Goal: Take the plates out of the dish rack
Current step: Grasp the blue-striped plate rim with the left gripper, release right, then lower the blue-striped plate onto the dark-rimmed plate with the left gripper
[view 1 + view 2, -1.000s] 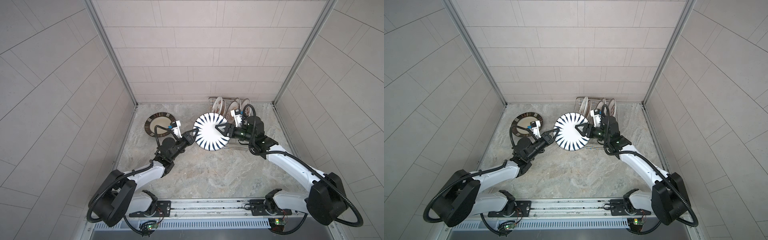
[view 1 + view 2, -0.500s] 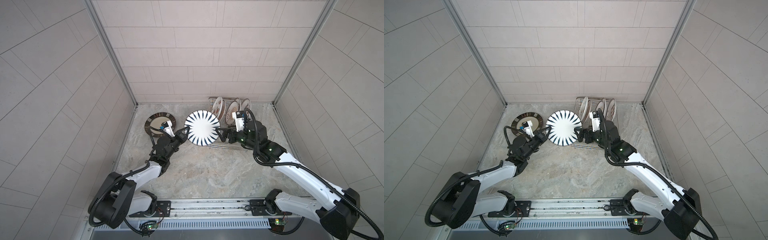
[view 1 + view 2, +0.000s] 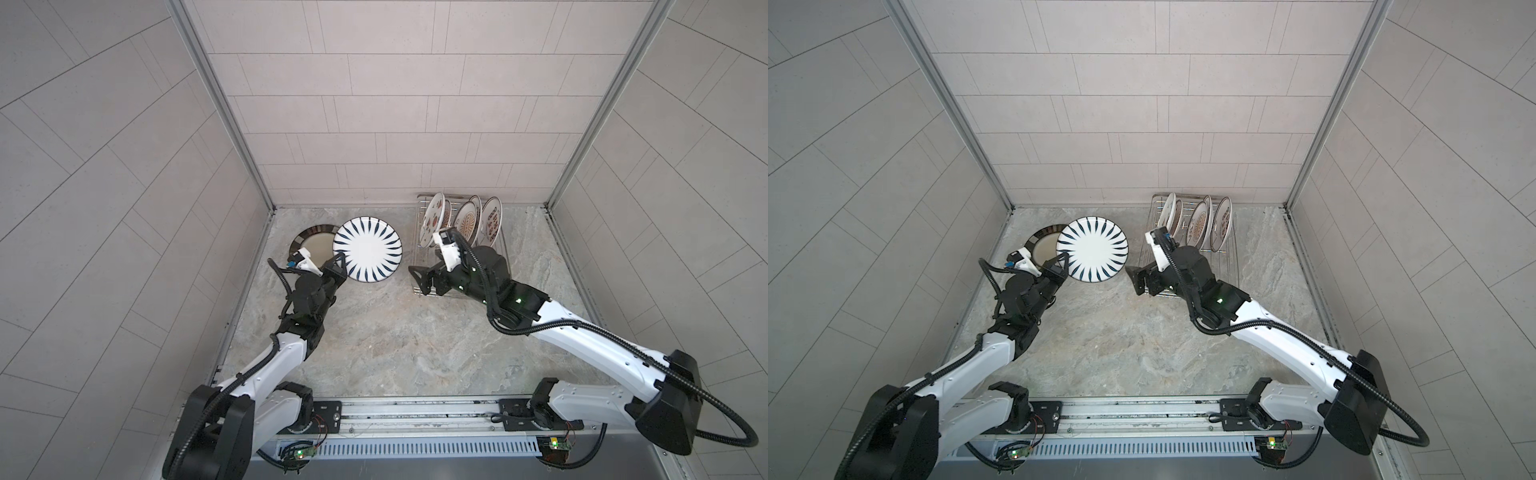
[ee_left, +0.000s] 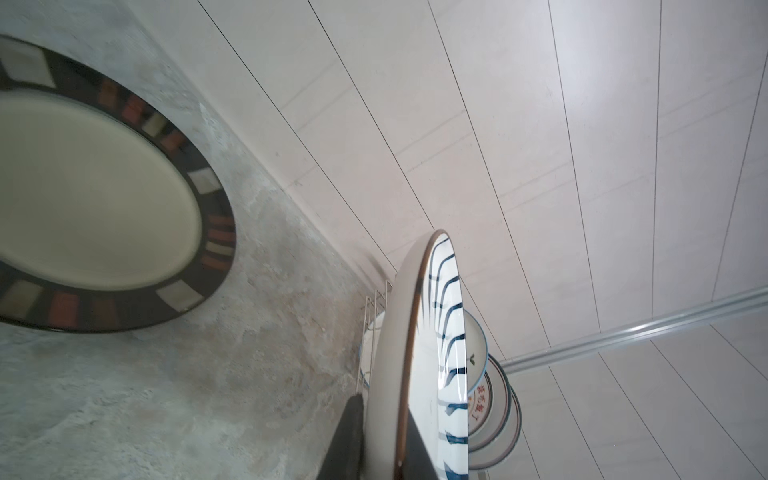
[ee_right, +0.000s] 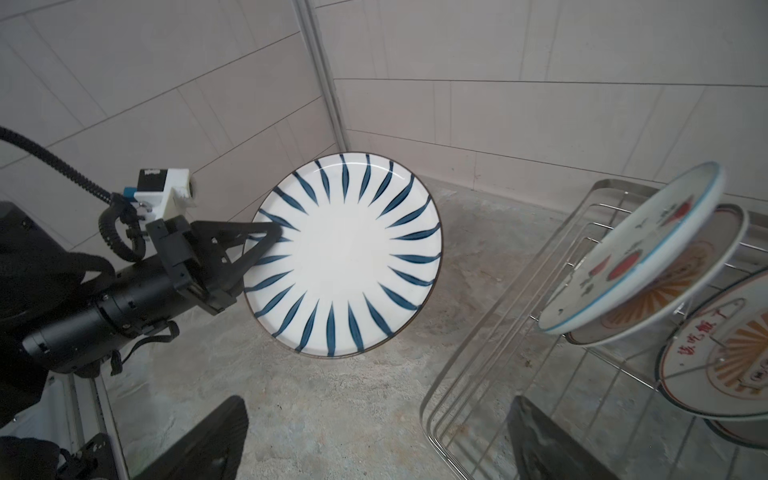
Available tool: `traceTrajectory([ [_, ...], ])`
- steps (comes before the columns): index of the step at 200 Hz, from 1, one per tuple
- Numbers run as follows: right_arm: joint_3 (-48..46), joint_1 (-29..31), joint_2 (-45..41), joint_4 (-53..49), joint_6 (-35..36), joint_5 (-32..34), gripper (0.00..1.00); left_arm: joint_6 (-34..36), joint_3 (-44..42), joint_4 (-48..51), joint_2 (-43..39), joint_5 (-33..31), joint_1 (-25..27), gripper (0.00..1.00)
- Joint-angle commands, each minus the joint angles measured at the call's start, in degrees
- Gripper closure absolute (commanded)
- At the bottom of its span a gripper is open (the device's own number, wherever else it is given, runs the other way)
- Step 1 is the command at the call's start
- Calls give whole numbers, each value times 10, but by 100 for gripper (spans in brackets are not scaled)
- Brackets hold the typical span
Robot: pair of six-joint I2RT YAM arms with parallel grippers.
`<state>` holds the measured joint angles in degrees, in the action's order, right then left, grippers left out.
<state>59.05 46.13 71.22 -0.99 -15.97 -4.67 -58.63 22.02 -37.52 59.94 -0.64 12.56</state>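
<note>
The left tool [image 3: 339, 265] is clenched on the rim of a striped plate [image 3: 368, 249], white with dark blue rays, one finger [image 5: 266, 239] lying across the plate's face in the right wrist view. The striped plate [image 5: 345, 257] is tilted, its face turned up and toward the right arm; whether its lower rim touches the bench [image 3: 395, 340] cannot be told. In both top views it overlaps the right edge of the dark plate [image 3: 1040, 247], which lies flat on the bench near the far left corner, cream centre up [image 4: 95, 199]. The right tool [image 3: 424, 282] is released, its jaws spread wide with nothing between them, at the near left corner of the rack [image 5: 511, 299] and well apart from the striped plate. The rack stands at the far right of the bench by the back wall. In it plates stand on edge, leaning: a watermelon plate [image 5: 631, 249] at its left end, a sunburst plate [image 5: 681, 286] just behind it, and others to the right, one with red characters [image 3: 492, 218].
</note>
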Motion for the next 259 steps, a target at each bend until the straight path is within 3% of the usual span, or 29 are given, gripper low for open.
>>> traceTrajectory([
  [1, 42, 25, 42, 12, 56, 26, 0, -38, -7, -45, -27, -53, -28, 100],
  [39, 136, 44, 145, -19, 59, 19, 0, -58, -11, -38, -17, -65, -79, 100],
  [68, 182, 57, 208, -13, 66, 24, 0, -51, 7, 13, 0, -119, -91, 100],
  [112, 266, 58, 300, -51, 64, -3, 1, -41, 48, 15, 61, -123, -111, 100],
  [140, 327, 58, 362, -91, 64, -3, 2, -34, 75, 12, 104, -158, -113, 100],
  [259, 571, 49, 565, -210, 61, -34, 5, -54, 184, -38, 313, -126, -153, 100],
])
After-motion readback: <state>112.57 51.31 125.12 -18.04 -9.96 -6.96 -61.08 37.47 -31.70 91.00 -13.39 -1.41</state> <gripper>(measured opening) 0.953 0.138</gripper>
